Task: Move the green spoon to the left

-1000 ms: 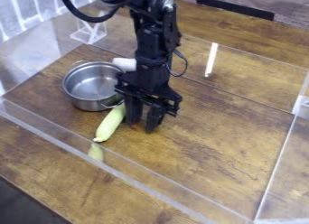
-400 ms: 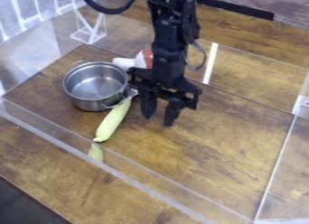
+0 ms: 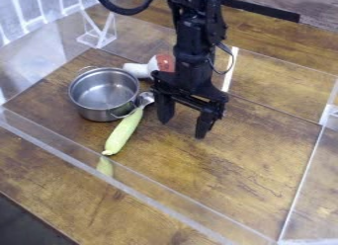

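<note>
The green spoon (image 3: 122, 136) lies on the wooden table, its yellow-green handle pointing toward the front left. Its small silver bowl (image 3: 142, 99) rests beside the steel pot (image 3: 103, 94). My gripper (image 3: 185, 126) points straight down just right of the spoon's upper end. Its two black fingers (image 3: 203, 125) stand wide apart and hold nothing. It hangs just above the tabletop, apart from the spoon.
A toy mushroom with a white stem and a red cap lies behind the pot, partly hidden by the arm. Clear plastic walls (image 3: 158, 195) fence the table at the front, right and left. A clear rack (image 3: 95, 34) stands at the back left.
The gripper has shifted to the right, away from the spoon's upper end, and its fingers have spread wider. The spoon lies where it lay before.
</note>
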